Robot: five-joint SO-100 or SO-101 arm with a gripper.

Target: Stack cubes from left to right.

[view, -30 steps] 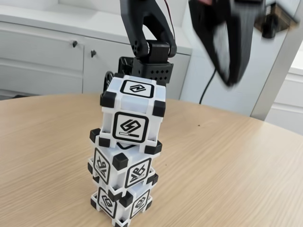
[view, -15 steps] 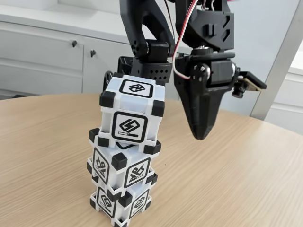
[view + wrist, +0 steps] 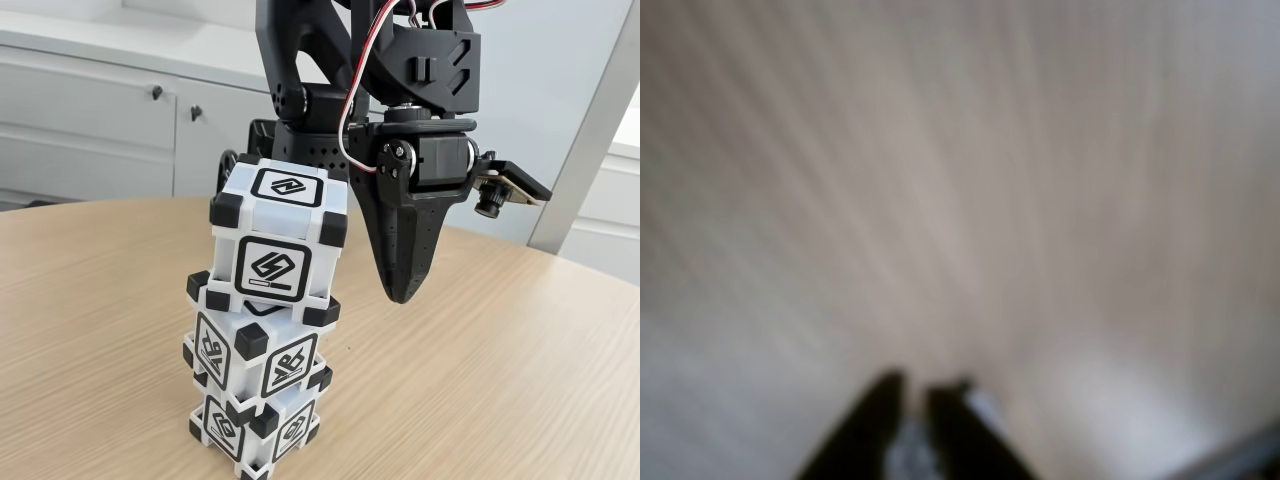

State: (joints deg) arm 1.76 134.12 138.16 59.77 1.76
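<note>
Beside the three stacked cubes (image 3: 265, 340), the pincer (image 3: 400, 292) hung clenched, empty; retreat should stay clear of the tower.

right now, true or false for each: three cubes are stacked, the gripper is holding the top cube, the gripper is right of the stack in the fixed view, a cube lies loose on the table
1. Three cubes are stacked in one tower: top cube, middle cube, bottom cube. True.
2. The gripper holds the top cube. False: it hangs beside the tower, holding nothing.
3. In the fixed view the gripper is right of the stack. True.
4. A cube lies loose on the table. False: all three are in the stack.
</note>
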